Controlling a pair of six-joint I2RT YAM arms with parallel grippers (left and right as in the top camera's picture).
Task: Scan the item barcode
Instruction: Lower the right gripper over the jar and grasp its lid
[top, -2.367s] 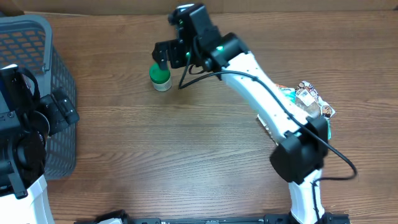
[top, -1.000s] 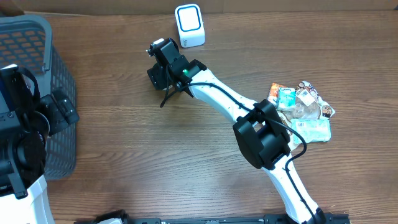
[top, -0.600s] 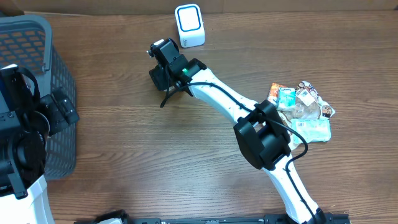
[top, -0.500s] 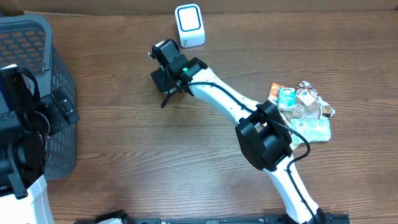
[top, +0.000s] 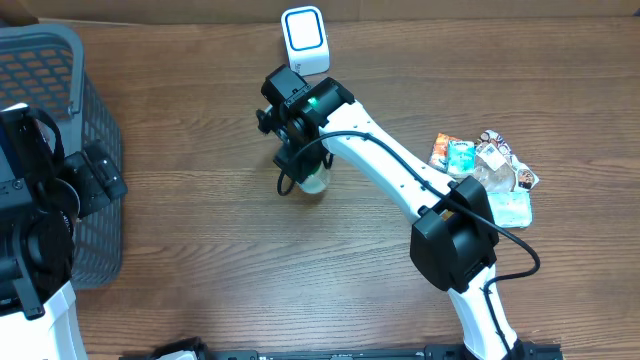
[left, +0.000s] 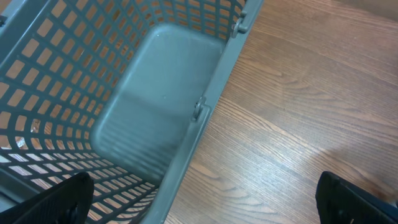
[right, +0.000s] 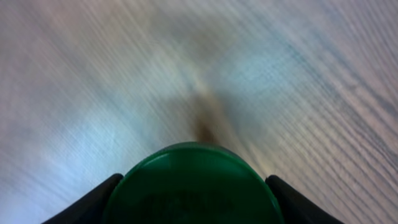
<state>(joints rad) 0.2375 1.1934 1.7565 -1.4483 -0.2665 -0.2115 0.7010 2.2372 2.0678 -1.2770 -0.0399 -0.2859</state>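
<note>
While R fingers (right: 87, 202) clamp green-lid jar (right: 193, 186), L fingers (left: 56, 199) apart over basket (left: 205, 118).

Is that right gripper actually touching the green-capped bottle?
Touching. The right wrist view shows the green-capped bottle wedged between both fingers of the right gripper, no gap either side.

the overhead view looks straight down on the whole table (top: 200, 250); the left wrist view hangs close over the basket (left: 155, 93) rim, facing down, sharing both with overhead; the right wrist view sits tight against a green lid (right: 193, 186), blurred table behind
</note>
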